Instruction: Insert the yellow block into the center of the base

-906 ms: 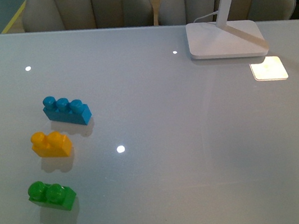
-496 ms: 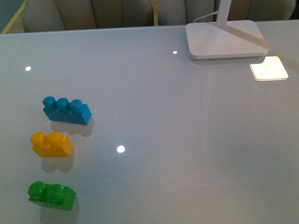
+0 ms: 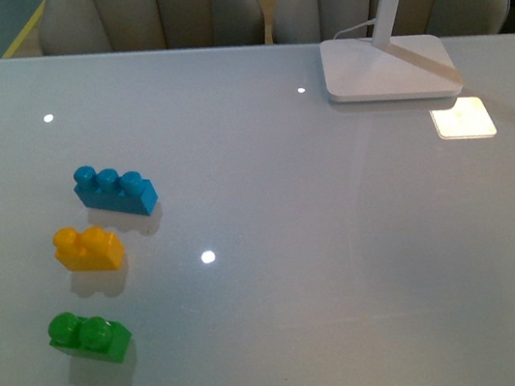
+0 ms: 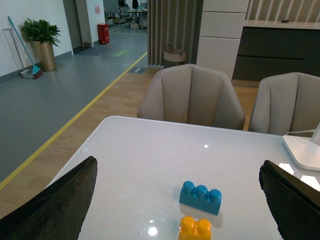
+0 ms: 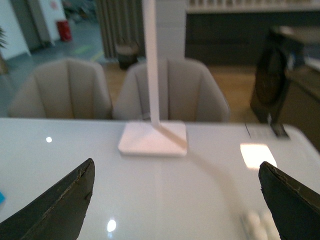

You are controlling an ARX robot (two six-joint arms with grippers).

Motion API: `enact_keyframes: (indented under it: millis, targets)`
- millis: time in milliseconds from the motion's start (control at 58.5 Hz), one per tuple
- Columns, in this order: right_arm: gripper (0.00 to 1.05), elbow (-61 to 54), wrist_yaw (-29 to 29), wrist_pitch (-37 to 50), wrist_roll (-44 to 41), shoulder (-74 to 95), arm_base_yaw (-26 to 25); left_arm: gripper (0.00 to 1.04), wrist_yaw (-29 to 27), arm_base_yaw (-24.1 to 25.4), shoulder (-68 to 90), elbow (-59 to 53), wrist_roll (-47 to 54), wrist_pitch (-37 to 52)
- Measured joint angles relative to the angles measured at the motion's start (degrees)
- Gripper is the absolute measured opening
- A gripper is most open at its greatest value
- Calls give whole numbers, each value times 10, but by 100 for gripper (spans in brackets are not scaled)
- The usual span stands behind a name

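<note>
— Anything moved?
— Nothing. The block (image 3: 88, 249) sits untouched between blue brick (image 3: 116, 190) and green brick (image 3: 89, 337). My left claw (image 4: 177, 162) and right claw (image 5: 175, 165) gape wide, empty. Likely the base (image 5: 257, 222) is that white blur. Pickup's unstarted.

Front view: we log bright, even overhead light. The glossy white desk (image 3: 348, 267) carries three small round glare spots and one hard bright rectangle just beside the flat white lamp foot (image 3: 384, 65). The yellow-orange two-stud plastic brick (image 3: 88, 249), blue three-stud plastic brick (image 3: 116, 190) and green two-stud plastic brick (image 3: 89, 337) throw short, soft shadows on their near sides. We find the left wrist view sharp and evenly bright. The right wrist view is soft throughout, and the white studded plastic plate (image 5: 257, 224) is smeared, its studs barely legible.
</note>
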Motion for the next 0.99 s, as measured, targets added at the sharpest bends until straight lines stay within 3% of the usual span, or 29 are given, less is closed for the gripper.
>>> enact_keyframes:
  millis: [68, 137, 256, 359, 462, 547, 650, 992]
  targets:
    - [96, 35, 3, -68, 17, 79, -15, 97, 0, 0, 0, 0, 0, 0]
    - [96, 41, -57, -51, 9, 148, -74, 97, 0, 0, -1, 0, 0, 0]
    - [96, 77, -226, 135, -88, 351, -298, 97, 0, 0, -1, 0, 0, 0]
    - [96, 123, -290, 240, -154, 512, -401, 97, 0, 0, -1, 0, 0, 0]
    - [96, 179, -318, 339, -240, 702, -471, 97, 0, 0, -1, 0, 0, 0]
    - [96, 236, -324, 382, -304, 845, -501, 97, 0, 0, -1, 0, 0, 0]
    - [96, 306, -350, 374, -358, 986, -511, 97, 0, 0, -1, 0, 0, 0]
    - [96, 456, -388, 342, -397, 1183, -476, 97, 0, 0, -1, 0, 0, 0]
